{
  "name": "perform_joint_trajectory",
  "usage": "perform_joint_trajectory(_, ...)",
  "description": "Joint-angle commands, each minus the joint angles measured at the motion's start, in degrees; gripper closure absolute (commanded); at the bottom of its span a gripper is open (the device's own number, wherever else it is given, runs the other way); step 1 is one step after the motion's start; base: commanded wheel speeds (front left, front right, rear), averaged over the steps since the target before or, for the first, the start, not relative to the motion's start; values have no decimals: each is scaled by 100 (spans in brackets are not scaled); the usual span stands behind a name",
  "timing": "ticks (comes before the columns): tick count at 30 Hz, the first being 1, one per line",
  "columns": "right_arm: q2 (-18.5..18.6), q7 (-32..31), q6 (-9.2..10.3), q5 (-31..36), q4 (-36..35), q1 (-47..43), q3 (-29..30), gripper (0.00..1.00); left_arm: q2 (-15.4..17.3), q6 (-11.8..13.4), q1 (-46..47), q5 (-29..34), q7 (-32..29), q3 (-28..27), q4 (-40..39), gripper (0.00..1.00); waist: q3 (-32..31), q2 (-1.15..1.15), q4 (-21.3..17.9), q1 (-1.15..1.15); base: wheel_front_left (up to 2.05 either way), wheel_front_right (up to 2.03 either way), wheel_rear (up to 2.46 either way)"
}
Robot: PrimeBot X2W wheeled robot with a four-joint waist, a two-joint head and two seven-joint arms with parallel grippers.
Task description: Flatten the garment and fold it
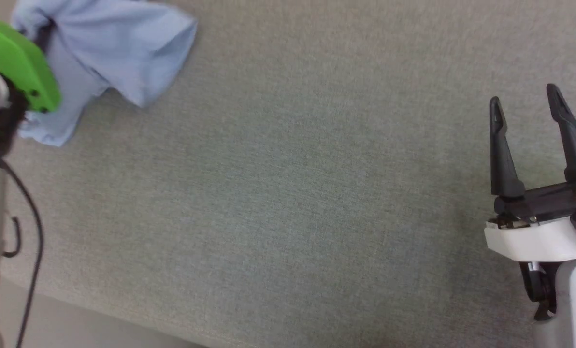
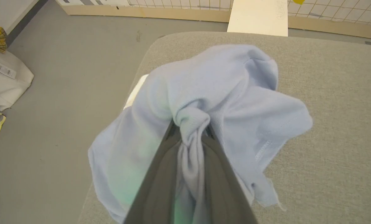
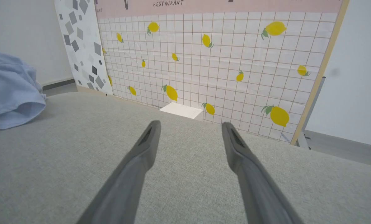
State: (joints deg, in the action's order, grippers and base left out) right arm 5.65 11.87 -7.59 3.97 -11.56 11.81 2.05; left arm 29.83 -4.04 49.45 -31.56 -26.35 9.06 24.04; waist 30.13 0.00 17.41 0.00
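The crumpled light blue knit short-sleeved garment (image 2: 229, 90) was found bunched at the left corner of the grey woven cushioned surface (image 1: 288, 193), evidently gripped so it could be drawn out flat. The left gripper (image 2: 190, 126) was angled downward, jaws clamped on a gathered fold. The right gripper (image 1: 524, 94) was held well apart, jaws spread, empty.
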Motion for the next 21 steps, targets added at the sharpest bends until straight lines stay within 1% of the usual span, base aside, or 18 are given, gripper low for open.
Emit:
perform_joint_trajectory(1, -49, 63, 10, -36, 56, -31, 24, 0, 111, -3, 98, 92, 113, -43, -136, 100, -427, 0, -22, 0, 0, 0, 0)
perform_joint_trajectory(4, -119, 121, 10, -63, 160, -115, 90, 0, 272, 6, 225, 210, 194, -50, -404, 100, -701, 0, -50, 0, 0, 0, 0)
perform_joint_trajectory(6, -158, 160, 10, -85, 238, -176, 137, 0, 322, 3, 321, 243, 152, -26, -576, 100, -882, 0, -66, 0, 0, 0, 0)
perform_joint_trajectory(11, -238, 239, 10, -150, 418, -312, 183, 0, 382, 0, 618, 234, -184, 63, -1061, 100, -1324, 0, -159, 0, 0, 0, 0)
perform_joint_trajectory(15, -268, 279, 10, -227, 530, -393, 202, 0, 326, 52, 900, 192, -522, 154, -1439, 100, -1634, 0, -303, 0, 0, 0, 0)
perform_joint_trajectory(18, -274, 297, 10, -394, 618, -451, 213, 0, 213, 159, 1094, 170, -668, 200, -1660, 100, -1866, 0, -472, 0, 0, 0, 0)
perform_joint_trajectory(21, -275, 306, 10, -535, 698, -525, 278, 0, 97, 164, 1199, 129, -844, 329, -1800, 100, -2078, 0, -642, 0, 0, 0, 0)
